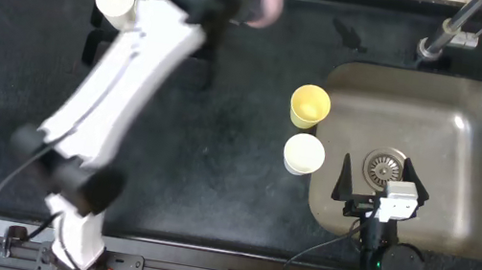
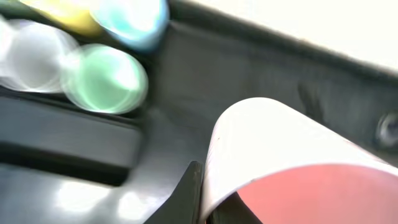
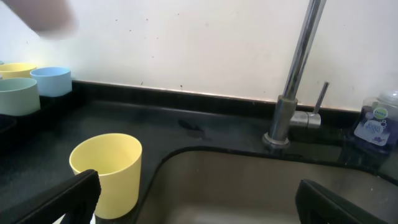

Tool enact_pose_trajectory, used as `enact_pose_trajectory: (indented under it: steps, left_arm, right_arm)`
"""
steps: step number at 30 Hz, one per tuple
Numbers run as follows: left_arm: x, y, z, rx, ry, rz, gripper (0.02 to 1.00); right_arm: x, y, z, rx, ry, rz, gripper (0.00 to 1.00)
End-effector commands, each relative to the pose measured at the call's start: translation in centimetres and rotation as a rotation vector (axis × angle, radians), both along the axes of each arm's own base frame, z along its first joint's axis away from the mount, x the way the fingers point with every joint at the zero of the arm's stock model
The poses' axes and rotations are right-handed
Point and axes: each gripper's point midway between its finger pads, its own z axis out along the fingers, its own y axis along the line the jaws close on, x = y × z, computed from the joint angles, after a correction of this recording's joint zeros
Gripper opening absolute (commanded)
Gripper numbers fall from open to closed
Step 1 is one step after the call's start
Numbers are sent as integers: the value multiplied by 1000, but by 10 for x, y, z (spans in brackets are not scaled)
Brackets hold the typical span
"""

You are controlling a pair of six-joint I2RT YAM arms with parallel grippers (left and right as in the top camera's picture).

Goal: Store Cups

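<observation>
The left gripper (image 2: pixel 205 202) has its jaws closed on the wall of a pink cup (image 2: pixel 292 162), which it holds up at the far back of the black counter (image 1: pixel 219 151). This looks like the carrying step: one cup is in hand and on its way to join the ones already put away. Ahead of those jaws and off to one side stand a green cup (image 2: pixel 102 78) and a blue cup (image 2: pixel 134 22), with a couple more crowded against them. All of them are close to a dark tray (image 2: pixel 68 143), though I can't tell whether they sit on it or just behind it. The pink cup is near them but not touching. To my eye the next move is to bring it over a free spot beside the green cup, lower it until it stands on its base, and only then open the jaws. The cups are packed tightly, so a careless approach could knock one over. The right gripper (image 1: pixel 378 179) hangs over the sink (image 1: pixel 479 105) with its jaws spread wide and nothing in them. A yellow cup (image 3: pixel 106 168) stands just ahead of its jaws on the counter at the sink's edge. A white cup (image 1: pixel 304 153) sits right next to it, and both are waiting their turn.
</observation>
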Motion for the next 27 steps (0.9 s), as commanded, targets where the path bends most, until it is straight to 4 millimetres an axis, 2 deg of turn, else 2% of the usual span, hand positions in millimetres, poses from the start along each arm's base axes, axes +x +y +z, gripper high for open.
enact_pose_trajectory:
  steps: [1,5,8,16,20,27]
  left_arm:
    - [-20,79,-3,67,38,125,58]
    - [-37,129,-24,121,116,128,60]
    - [-41,156,-41,144,174,84,60]
    - [-52,221,-69,209,270,-59,71]
    - [-52,239,-83,231,309,-115,80]
    - [-48,246,-108,247,372,-174,95]
  right_arm:
    - [0,-2,-3,3,-2,-11,996]
    - [0,-2,-3,3,-2,-11,996]
    - [0,-2,-3,3,-2,-11,996]
    - [0,-2,-3,3,-2,-11,996]
    - [0,-2,-3,3,-2,-11,993]
    - [0,-2,-3,3,-2,-11,996]
